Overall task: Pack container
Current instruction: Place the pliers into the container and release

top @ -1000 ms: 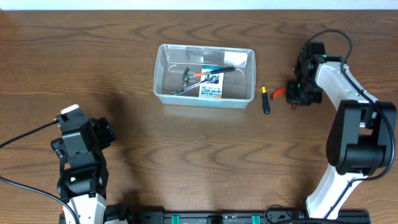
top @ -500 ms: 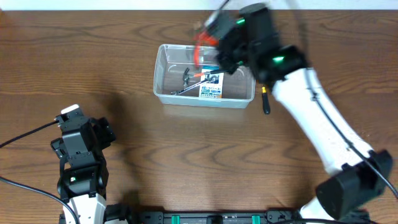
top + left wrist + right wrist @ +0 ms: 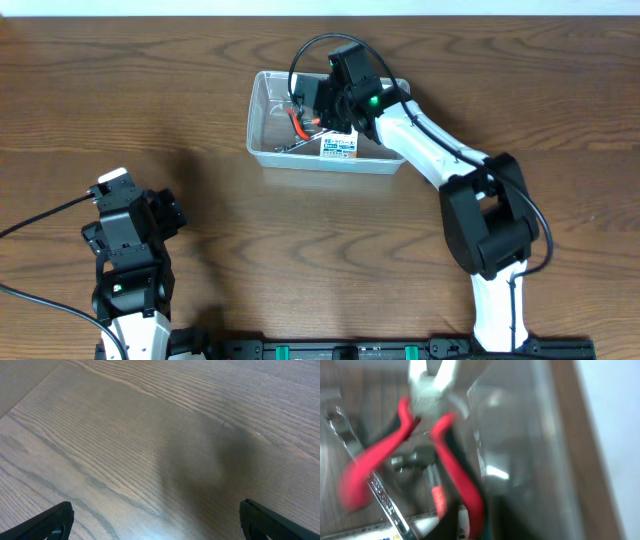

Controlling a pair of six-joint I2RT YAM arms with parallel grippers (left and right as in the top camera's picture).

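The clear plastic container (image 3: 256, 140) stands at the back middle of the table. My right gripper (image 3: 318, 103) reaches into it from the right and is letting go of red-handled pliers (image 3: 296, 122), which hang inside the bin. In the blurred right wrist view the pliers (image 3: 451, 460) point their metal head away from me, beside the container wall (image 3: 540, 435). My left gripper (image 3: 166, 214) is open and empty over bare wood at the front left, and its fingertips frame the left wrist view (image 3: 157, 522).
Inside the container lie a silver wrench (image 3: 285, 147), also seen in the right wrist view (image 3: 380, 495), and a white and blue printed card (image 3: 340, 147). The right arm (image 3: 440, 150) crosses the table to the right of the bin.
My right arm has swung from the right side of the table over to the container with the pliers in it, and has now lowered them inside the bin. The left arm has not moved.
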